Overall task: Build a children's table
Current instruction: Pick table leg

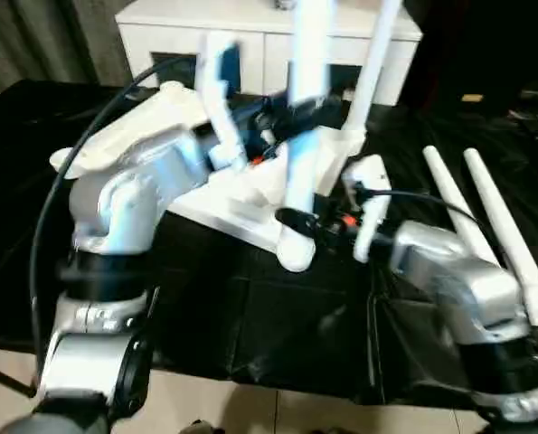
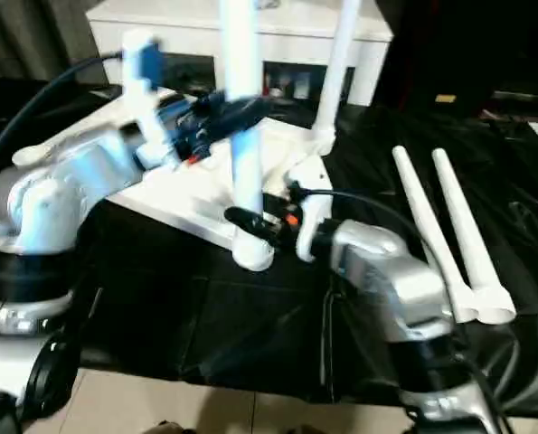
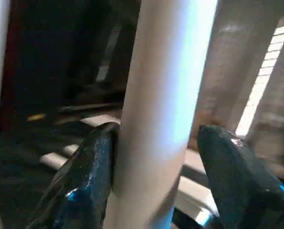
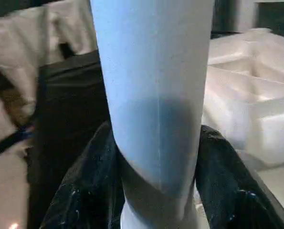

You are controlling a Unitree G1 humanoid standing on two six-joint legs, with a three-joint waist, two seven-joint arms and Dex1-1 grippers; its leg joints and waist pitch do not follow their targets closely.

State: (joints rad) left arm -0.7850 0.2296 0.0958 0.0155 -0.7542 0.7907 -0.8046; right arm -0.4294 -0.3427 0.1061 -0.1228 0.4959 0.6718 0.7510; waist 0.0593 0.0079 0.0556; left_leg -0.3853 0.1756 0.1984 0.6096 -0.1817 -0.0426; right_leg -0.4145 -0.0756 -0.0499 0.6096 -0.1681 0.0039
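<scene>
At tabletop (image 2: 183,194) corner: right gripper (image 2: 250,221) jaws clamp upright leg (image 2: 244,136); left gripper (image 3: 156,176) jaws open around it. No readable writing.

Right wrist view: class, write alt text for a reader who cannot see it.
A white tube leg stands upright between the right gripper's two black fingers, which press on it from both sides. Behind the leg lies the white tabletop with its ribbed underside up, on a black cloth.

Two white legs (image 2: 241,136) upright on tabletop (image 2: 174,194); two lying beside.
</scene>
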